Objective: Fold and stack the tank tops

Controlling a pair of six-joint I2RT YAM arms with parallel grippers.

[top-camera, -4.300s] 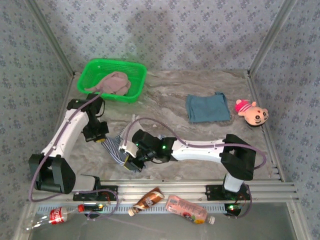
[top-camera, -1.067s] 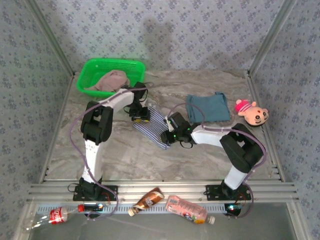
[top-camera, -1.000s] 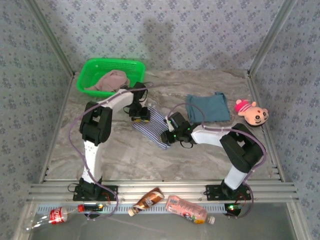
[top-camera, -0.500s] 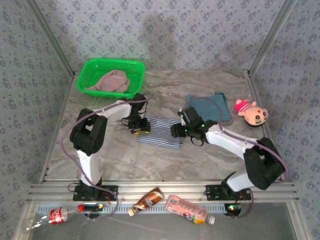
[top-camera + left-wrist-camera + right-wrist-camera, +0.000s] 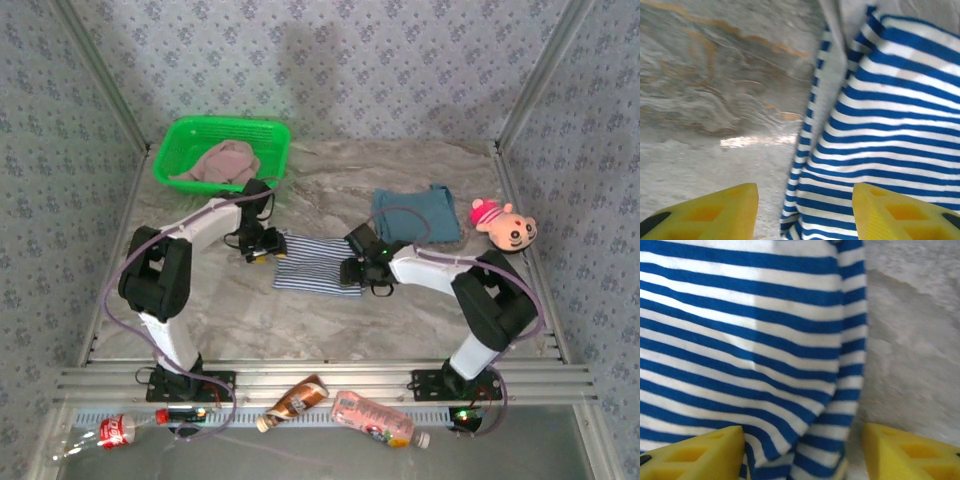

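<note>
Overhead view. A navy-and-white striped tank top [image 5: 318, 264] lies flat as a folded rectangle near the middle of the marbled surface [image 5: 250, 315]. The left gripper [image 5: 258, 248] is at the top's left edge and the right gripper [image 5: 352, 270] at its right edge, both low over the cloth. A teal-blue tank top [image 5: 415, 215] lies folded farther back and to the right, just beyond the right arm and apart from the striped one. A dusty pink tank top [image 5: 225, 163] sits crumpled in a green basket [image 5: 200, 125] at the back left. A pink plush toy [image 5: 503, 224] lies just right of the teal top. Three bottles [image 5: 297, 398] rest along the near rail in front of the arm bases.

Left wrist view. The two yellow fingers [image 5: 705, 210] stand well apart with nothing clamped. The striped top's edge runs up between them: bare surface lies on one side, striped cloth on the other. A narrow strap or hem lies alongside the main panel.

Right wrist view. The yellow fingers [image 5: 695, 452] are likewise spread wide and hold nothing. The striped cloth covers most of the ground under them and shows soft folds. Its edge falls between the fingers, with bare surface beyond it.
</note>
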